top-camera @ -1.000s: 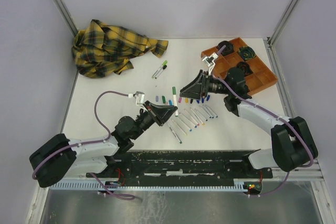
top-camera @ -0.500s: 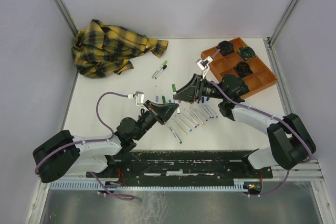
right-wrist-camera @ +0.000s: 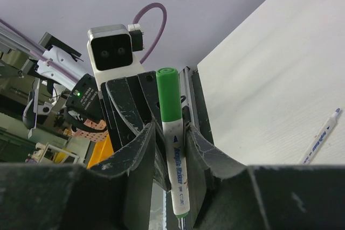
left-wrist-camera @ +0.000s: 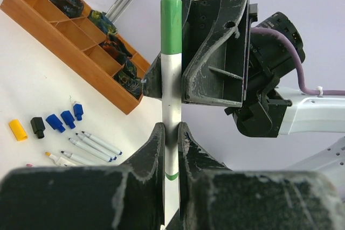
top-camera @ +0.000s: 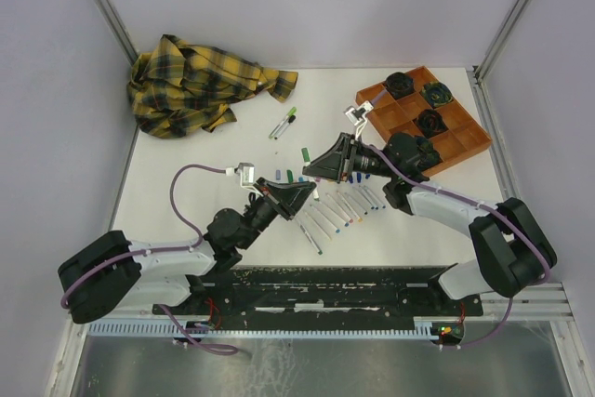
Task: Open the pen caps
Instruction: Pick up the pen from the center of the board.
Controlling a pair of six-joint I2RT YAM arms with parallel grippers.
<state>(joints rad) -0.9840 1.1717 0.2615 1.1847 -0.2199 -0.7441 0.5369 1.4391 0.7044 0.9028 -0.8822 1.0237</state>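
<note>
Orange wood tray [top-camera: 462,143] sits at the far right of the counter [top-camera: 214,146], hard against the right wall's frame. Dark round things [top-camera: 437,92] sit one apiece in several of its compartments, and the nearer compartments show bare bottoms (the right arm crosses over its near-left corner).

Out in the middle, lifted off the counter, a pen [left-wrist-camera: 171,95] stands between the two arms. The left fingers [left-wrist-camera: 153,152] pinch its white barrel, and its green cap [left-wrist-camera: 171,25] reaches up beside the other arm's fingers. Seen from the right wrist, the right fingers [right-wrist-camera: 143,152] sit close on either side of the barrel, though I cannot tell whether they actually press it.

Below, loose caps [left-wrist-camera: 54,122] in yellow, black and blue lie in a row on the counter, with bare-tipped pens [left-wrist-camera: 97,145] just nearer. Two more pens [top-camera: 284,125] lie toward a yellow plaid cloth [top-camera: 200,81] bunched in the far left corner. Bare white counter runs down the left side, between cloth and left arm.
</note>
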